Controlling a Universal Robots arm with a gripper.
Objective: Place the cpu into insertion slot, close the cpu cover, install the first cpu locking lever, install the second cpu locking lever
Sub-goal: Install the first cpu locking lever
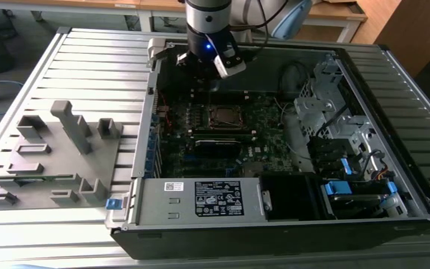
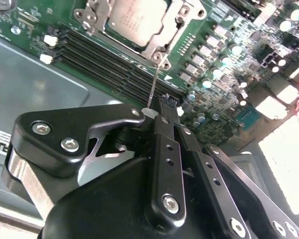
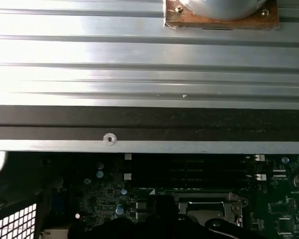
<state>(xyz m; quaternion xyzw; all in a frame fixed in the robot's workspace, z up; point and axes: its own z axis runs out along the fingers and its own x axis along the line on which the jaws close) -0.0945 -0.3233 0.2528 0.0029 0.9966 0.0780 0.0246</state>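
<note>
The hand [image 2: 169,101], fingers pressed together, stood just beside the thin locking lever [image 2: 155,82]; I judged it might slip off, leaving the cpu cover [image 2: 158,46] unlocked.

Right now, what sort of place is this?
Probably a robotics lab or workshop: an open desktop computer case sits on a slatted metal table, a grey fixture tray lies beside it, and wooden desks stand behind.

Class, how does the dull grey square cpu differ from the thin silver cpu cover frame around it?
The cpu is a solid, dull plate; the cpu cover is a shinier open frame. The cpu fills the window; the cpu cover rings it. Both are square and metallic.
</note>
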